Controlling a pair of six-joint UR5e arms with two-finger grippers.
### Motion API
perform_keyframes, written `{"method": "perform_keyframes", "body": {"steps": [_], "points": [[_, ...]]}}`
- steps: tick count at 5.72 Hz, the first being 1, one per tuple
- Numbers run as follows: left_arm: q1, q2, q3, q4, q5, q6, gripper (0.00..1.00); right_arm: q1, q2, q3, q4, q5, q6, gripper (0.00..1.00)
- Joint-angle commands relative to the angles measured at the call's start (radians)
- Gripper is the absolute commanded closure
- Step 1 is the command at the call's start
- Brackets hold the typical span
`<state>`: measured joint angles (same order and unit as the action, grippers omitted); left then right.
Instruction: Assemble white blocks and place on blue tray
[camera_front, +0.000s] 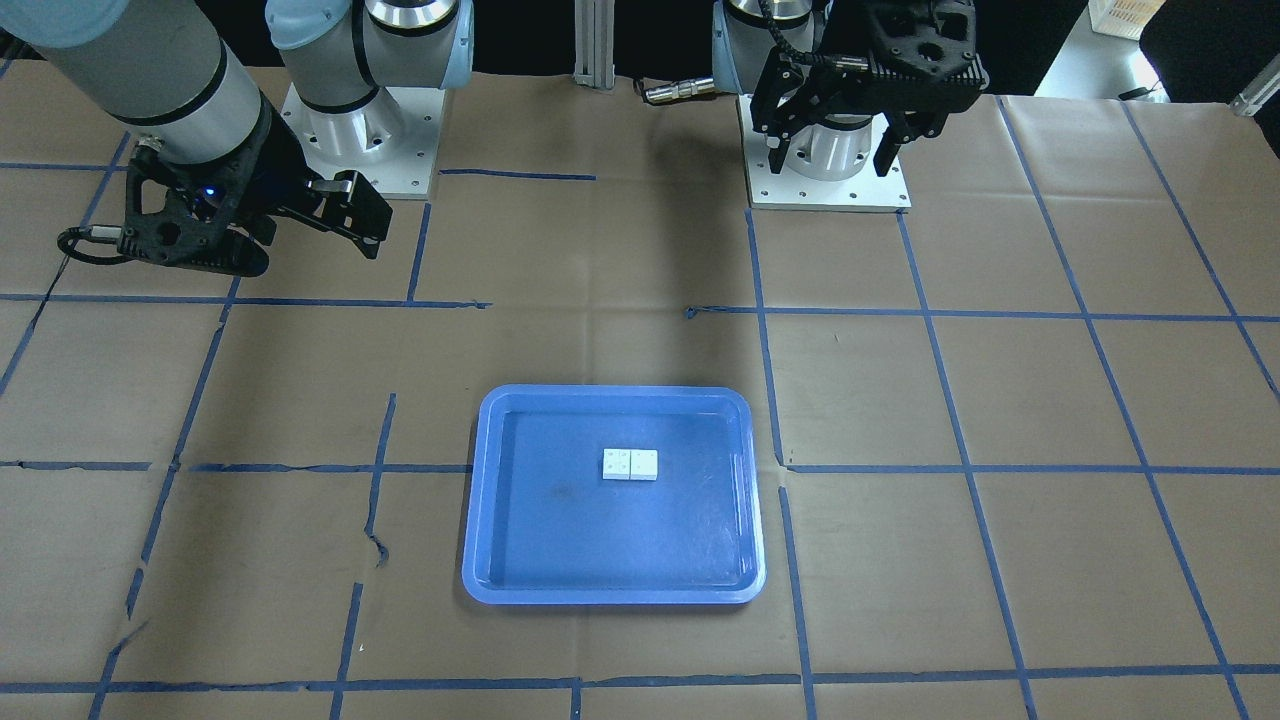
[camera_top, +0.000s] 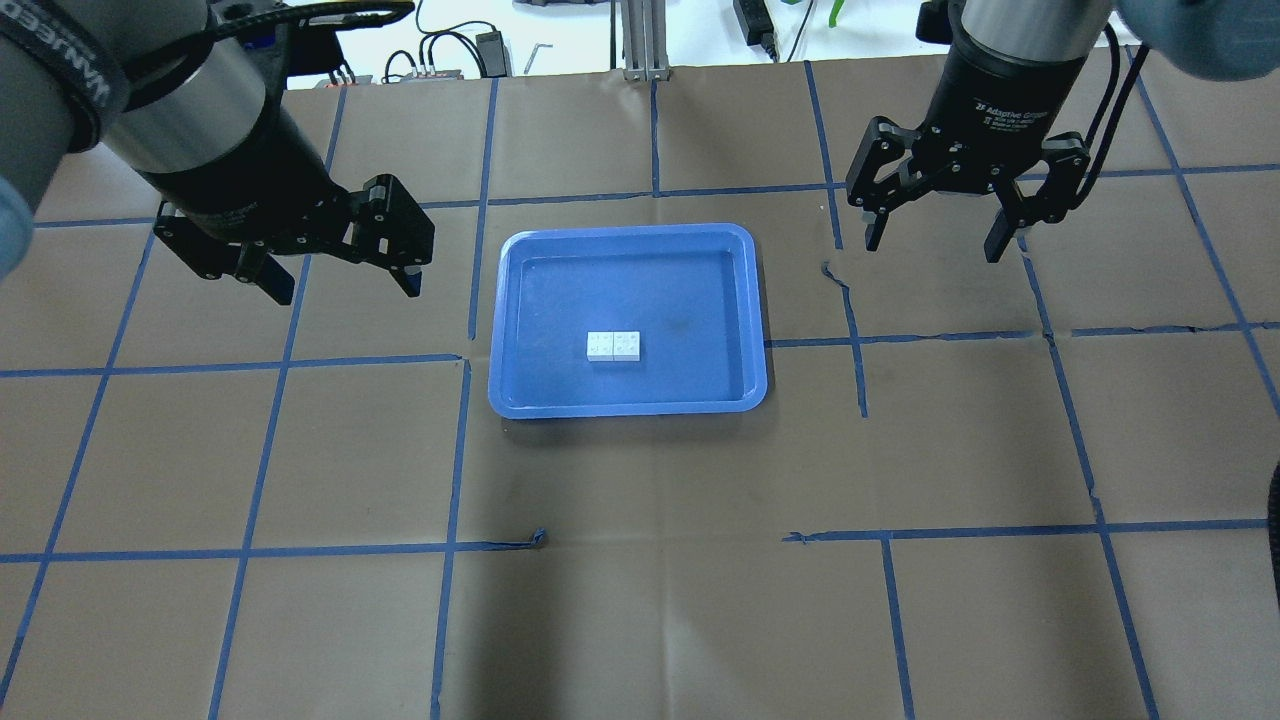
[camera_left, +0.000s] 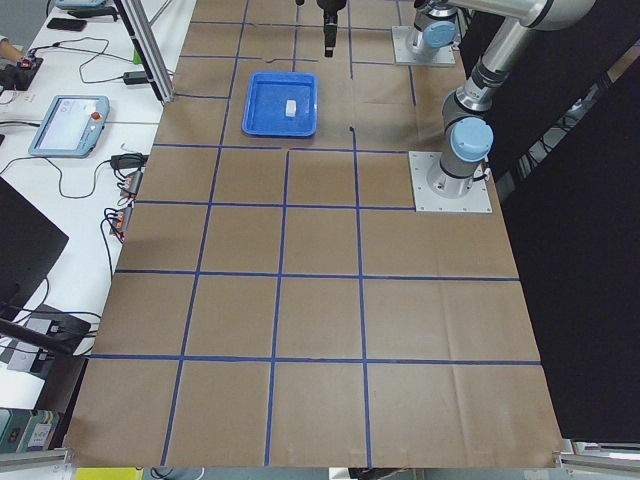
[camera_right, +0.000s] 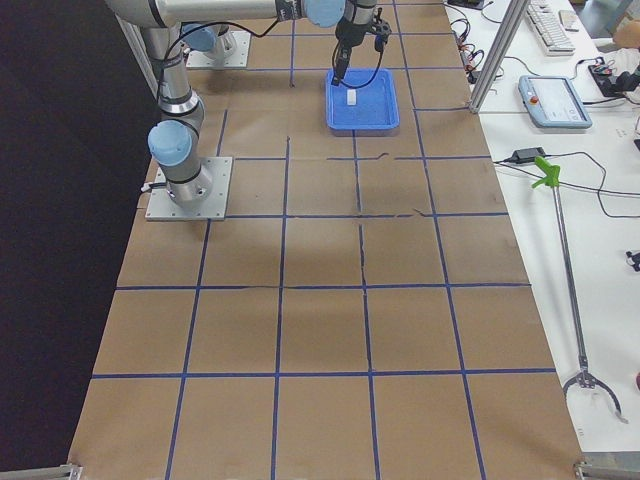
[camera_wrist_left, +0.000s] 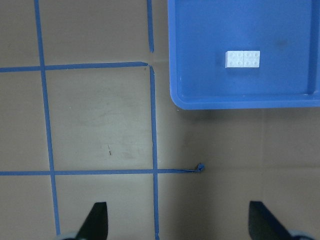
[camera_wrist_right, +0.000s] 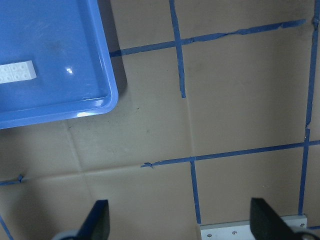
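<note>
The two white blocks lie joined side by side, studs up, on the floor of the blue tray. They also show in the front view, in the tray. My left gripper hangs open and empty to the tray's left, well above the table. My right gripper hangs open and empty to the tray's right. The left wrist view shows the blocks in the tray at upper right. The right wrist view shows them at the left edge.
Brown paper with a grid of blue tape covers the table. The arms' base plates stand at the robot's side. Beyond the table's far edge lie cables and a metal post. In the front view the left gripper and right gripper hang near the bases.
</note>
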<state>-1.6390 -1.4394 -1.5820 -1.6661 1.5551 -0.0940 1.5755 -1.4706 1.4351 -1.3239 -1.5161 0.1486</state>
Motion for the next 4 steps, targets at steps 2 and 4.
{"method": "perform_keyframes", "body": {"steps": [2,4], "points": [[0.013,-0.018,-0.006,0.04,0.026,0.005,0.01,-0.002,0.001,0.001,-0.027,-0.007,-0.003,0.0],[0.011,-0.018,-0.006,0.042,0.023,0.007,0.01,-0.002,0.001,0.001,-0.026,-0.039,-0.004,0.0]]}}
